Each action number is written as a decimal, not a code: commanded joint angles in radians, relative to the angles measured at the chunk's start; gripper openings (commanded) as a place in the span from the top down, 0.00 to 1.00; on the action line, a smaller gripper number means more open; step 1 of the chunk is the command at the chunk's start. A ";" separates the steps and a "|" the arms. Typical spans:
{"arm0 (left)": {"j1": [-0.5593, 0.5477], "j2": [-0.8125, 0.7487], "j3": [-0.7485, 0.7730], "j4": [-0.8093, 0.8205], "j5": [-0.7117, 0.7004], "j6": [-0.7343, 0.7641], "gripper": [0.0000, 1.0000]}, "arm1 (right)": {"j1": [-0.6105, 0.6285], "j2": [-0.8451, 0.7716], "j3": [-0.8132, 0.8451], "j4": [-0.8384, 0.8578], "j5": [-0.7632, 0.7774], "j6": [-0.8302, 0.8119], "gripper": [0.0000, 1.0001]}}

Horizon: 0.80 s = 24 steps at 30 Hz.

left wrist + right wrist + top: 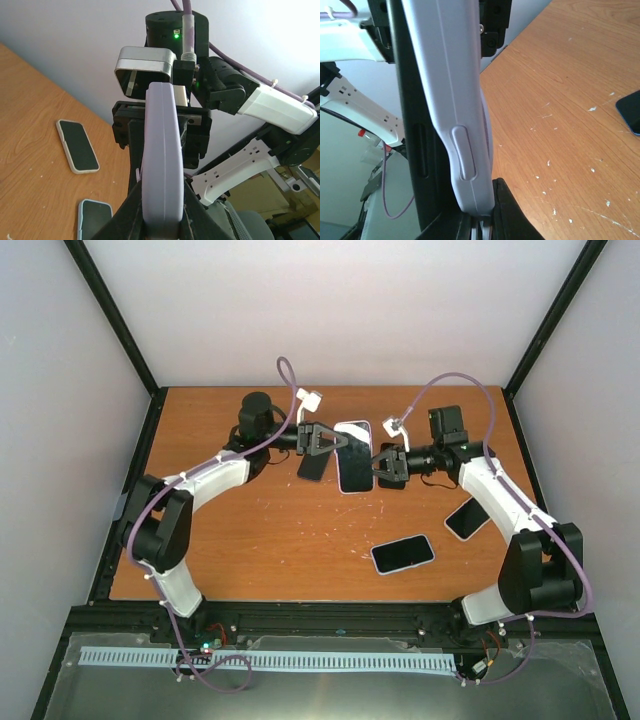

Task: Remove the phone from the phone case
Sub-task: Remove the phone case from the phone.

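lavender rubbery phone case (161, 150) around dark-screened phone (353, 455), upper centre | left jaws clamp it | right jaws clamp it

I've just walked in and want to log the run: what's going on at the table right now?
Both arms are working on one pale lavender phone case with the phone in it, held up off the table between them. The left gripper clamps one side and the right gripper the opposite side. I can't tell whether the phone has begun to come free. Two other phones lie on the table near the right arm.
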 commanded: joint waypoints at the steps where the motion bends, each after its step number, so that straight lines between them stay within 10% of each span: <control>1: -0.110 0.068 0.048 -0.360 0.048 0.201 0.95 | 0.016 0.011 -0.045 0.174 -0.087 -0.035 0.97; 5: -0.063 0.080 0.032 -0.344 -0.051 0.159 0.90 | -0.032 0.052 -0.120 0.159 -0.100 -0.064 0.97; 14: 0.010 0.087 0.000 -0.424 -0.324 0.167 0.44 | -0.098 0.166 -0.237 0.314 0.076 0.108 0.97; 24: -0.024 -0.020 -0.118 -0.601 -0.768 0.278 0.37 | -0.098 0.192 -0.252 0.327 0.193 0.160 0.97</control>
